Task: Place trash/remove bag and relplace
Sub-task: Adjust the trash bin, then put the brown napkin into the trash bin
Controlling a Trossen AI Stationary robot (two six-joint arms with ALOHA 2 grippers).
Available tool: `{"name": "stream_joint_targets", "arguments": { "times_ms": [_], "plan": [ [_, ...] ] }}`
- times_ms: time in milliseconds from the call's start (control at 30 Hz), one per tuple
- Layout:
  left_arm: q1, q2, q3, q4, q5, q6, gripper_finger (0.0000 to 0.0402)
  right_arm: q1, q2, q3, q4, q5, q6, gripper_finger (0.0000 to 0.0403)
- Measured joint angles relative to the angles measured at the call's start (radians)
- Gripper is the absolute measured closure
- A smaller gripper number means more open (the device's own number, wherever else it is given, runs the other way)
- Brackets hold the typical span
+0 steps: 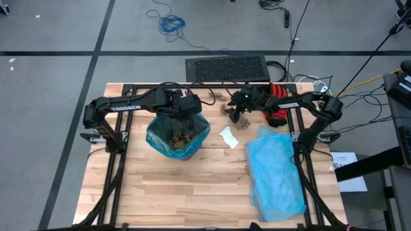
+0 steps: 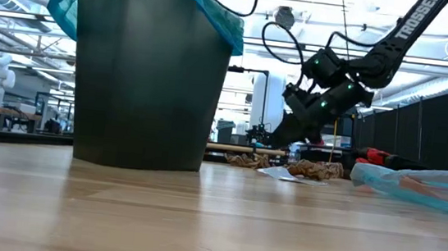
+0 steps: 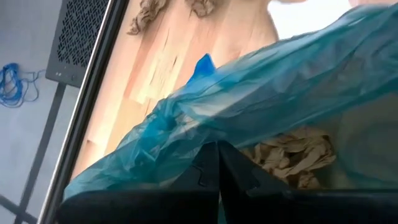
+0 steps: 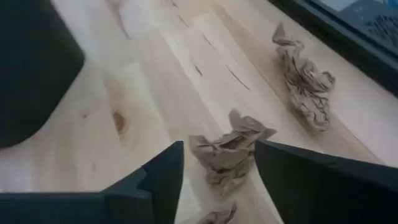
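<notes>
Here, right gripper point(image 4: 219, 165) fingers astride a brown paper scrap point(image 4: 229, 152).

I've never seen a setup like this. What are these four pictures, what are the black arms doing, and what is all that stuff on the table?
It is a robot with two dark arms at a wooden table, filmed at one moment by four cameras: one overhead, one at table height, and one on each wrist. The left gripper is shut and sits at the rim of the bin, which is lined with a teal bag that already holds crumpled brown paper. The right gripper is open, its fingers on either side of a brown paper scrap on the table. Also lying there are more scraps, a white scrap, a pale blue plastic bag and a red glove.
</notes>
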Motion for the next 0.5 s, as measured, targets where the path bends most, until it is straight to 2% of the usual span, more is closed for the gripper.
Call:
{"name": "stream_joint_targets", "arguments": {
  "times_ms": [167, 300, 500],
  "plan": [
    [-0.02, -0.048, 0.0, 0.059, 0.004, -0.025, 0.0401, 0.014, 0.064, 0.0, 0.09, 0.0, 0.037, 0.0175],
    [-0.037, -0.119, 0.0, 0.15, 0.024, -0.027, 0.0401, 0.033, 0.109, 0.0, 0.147, 0.012, 0.059, 0.0168],
    [-0.077, -0.203, -0.007, 0.218, 0.013, -0.028, 0.0401, 0.047, 0.163, 0.011, 0.166, 0.194, 0.115, 0.0183]
  ]
}}
